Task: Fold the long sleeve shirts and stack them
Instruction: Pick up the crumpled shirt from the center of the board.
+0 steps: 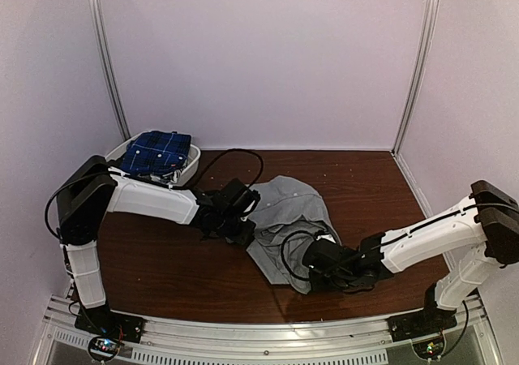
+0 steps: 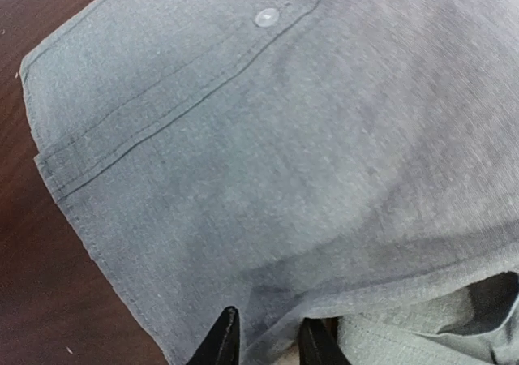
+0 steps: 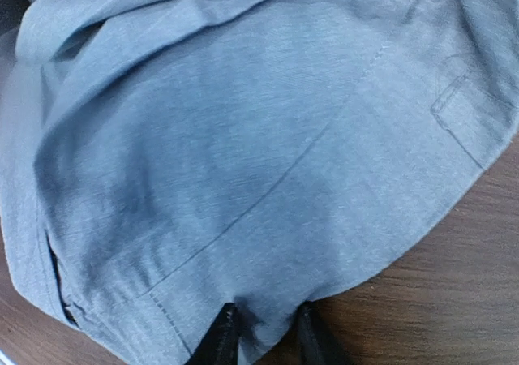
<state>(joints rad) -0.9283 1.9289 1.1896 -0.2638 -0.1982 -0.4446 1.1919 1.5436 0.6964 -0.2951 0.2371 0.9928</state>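
The left gripper (image 2: 268, 345) is pinching a hemmed edge of the grey shirt (image 1: 285, 207), its two dark fingertips (image 2: 220, 342) sitting close together with a fold of cloth running between them. Ahead of this gripper the stitched front band with a white button (image 2: 266, 16) is running away from it on a slant. To its left, bare brown worktop (image 1: 178, 268) is lying open.

The right gripper (image 3: 263, 341) is likewise nipping the shirt's curved edge, its fingers nearly closed on the cloth. Bare worktop is showing to this gripper's right and just beside its tips, and the cloth is spreading out in front of it.

From above, the grey shirt is lying bunched between the two grippers (not flat, several folds are standing up). Its long axis is running roughly from the far wall toward the arms' bases. Open worktop is stretching beyond it toward the back wall.

Well behind the left gripper, a dark blue plaid shirt (image 1: 160, 151) is sitting folded in a white basket (image 1: 195, 159).
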